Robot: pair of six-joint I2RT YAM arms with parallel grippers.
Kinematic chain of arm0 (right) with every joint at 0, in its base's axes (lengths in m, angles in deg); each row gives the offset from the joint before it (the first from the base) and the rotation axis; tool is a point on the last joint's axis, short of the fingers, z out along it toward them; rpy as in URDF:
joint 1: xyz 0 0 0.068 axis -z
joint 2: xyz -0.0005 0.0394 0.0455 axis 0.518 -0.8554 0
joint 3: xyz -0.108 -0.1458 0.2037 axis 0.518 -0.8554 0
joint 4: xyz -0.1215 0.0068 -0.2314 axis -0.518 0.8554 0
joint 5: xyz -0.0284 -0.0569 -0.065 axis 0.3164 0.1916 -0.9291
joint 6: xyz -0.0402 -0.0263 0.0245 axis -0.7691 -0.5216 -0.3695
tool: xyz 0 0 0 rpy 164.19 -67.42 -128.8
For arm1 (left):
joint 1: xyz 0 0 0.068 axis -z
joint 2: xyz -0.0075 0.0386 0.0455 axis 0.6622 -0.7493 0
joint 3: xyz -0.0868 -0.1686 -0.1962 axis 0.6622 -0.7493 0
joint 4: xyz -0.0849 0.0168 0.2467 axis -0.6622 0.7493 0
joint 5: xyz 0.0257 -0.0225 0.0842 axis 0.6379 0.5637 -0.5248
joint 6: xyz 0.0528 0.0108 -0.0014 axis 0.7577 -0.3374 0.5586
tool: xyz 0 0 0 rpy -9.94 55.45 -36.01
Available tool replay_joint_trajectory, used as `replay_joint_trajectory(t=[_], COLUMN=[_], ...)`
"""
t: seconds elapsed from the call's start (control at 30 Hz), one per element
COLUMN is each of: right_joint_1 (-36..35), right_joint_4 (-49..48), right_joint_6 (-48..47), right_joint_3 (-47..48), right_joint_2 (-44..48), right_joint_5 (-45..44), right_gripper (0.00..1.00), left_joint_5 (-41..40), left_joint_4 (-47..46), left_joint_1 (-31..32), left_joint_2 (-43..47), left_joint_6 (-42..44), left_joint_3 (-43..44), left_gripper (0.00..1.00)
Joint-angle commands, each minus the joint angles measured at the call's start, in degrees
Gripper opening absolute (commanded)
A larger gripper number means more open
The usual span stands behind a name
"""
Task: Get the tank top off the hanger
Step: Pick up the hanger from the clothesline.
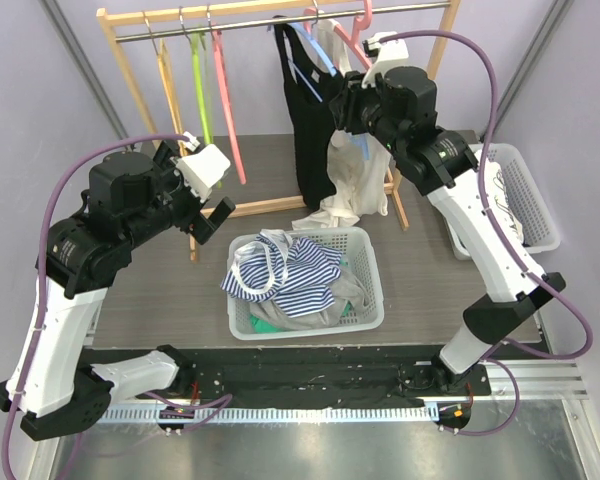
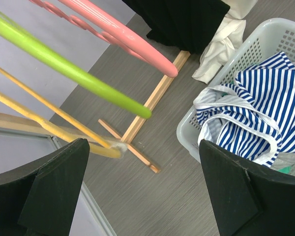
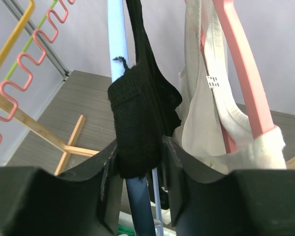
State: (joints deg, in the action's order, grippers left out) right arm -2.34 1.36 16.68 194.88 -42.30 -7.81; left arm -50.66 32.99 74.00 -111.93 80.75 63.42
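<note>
On the clothes rack [image 1: 130, 60], the black tank top [image 1: 308, 130] hangs long-axis vertical from the blue hanger [image 3: 117, 34]. My right gripper [image 3: 137, 162], the nearer one, is pinched onto its bunched shoulder strap [image 3: 135, 123]. My left gripper [image 2: 142, 147] is fully open and empty.

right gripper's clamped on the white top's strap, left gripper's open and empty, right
No, the right gripper is clamped on the strap of the black tank top, as the right wrist view shows. The left gripper is open and empty.
</note>
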Motion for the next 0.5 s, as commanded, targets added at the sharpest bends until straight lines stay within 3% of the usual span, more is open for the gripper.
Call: replay_joint_trajectory(t=[0.0, 0.13, 0.2, 0.47], right_joint_1=[-1.0, -2.67, -3.37, -6.63], right_joint_4=[-2.8, -2.98, -4.12, -20.26], right_joint_6=[-2.62, -4.81, -5.95, -13.25], right_joint_3=[3.64, 5.58, 5.06, -7.68], right_joint_2=[-1.49, -2.81, -2.55, 4.48], right_joint_5=[0.17, -0.79, -1.66, -5.01], right_gripper=[0.32, 0.15, 0.02, 0.01], left_joint_5=[0.0, 0.18, 0.27, 0.18], left_joint_4=[-1.46, -1.37, -1.37, -1.19], left_joint_1=[-0.19, -0.37, -0.45, -0.54], left_joint_2=[0.49, 0.4, 0.31, 0.66], left_joint_6=[0.86, 0.77, 0.68, 1.21], left_joint_3=[0.47, 0.56, 0.56, 0.3], left_gripper=[1.0, 1.0, 1.0, 1.0])
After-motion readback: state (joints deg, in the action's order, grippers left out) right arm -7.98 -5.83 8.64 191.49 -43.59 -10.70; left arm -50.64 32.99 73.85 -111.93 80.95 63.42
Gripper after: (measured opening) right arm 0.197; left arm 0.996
